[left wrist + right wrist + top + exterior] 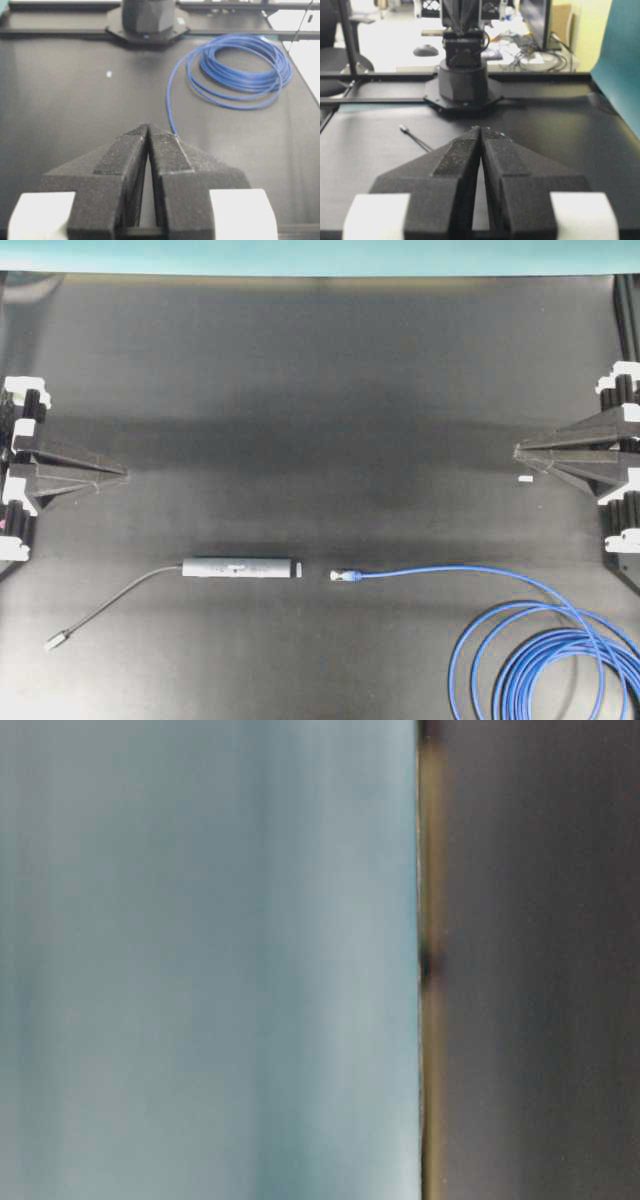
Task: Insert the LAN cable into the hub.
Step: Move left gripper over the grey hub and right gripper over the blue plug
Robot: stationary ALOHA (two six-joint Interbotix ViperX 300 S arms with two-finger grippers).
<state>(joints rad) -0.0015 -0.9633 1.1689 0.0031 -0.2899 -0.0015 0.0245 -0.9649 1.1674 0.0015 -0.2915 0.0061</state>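
LAN cable (470, 575) plug faces hub (242, 567), both well apart from closed fingers (110, 476)

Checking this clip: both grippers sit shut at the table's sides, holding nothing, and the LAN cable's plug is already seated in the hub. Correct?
Not quite. The overhead view shows the LAN cable plug lying apart from the hub, a strip of bare mat between them, so it is not inserted. The rest holds: left gripper and right gripper are shut and empty.

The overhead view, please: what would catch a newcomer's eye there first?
The long bright-blue LAN cable stands out, coiled at the lower right of the black table, its clear plug lying just right of the slim grey metallic hub, apart from it. The black left gripper and right gripper rest at the sides, jaws shut.
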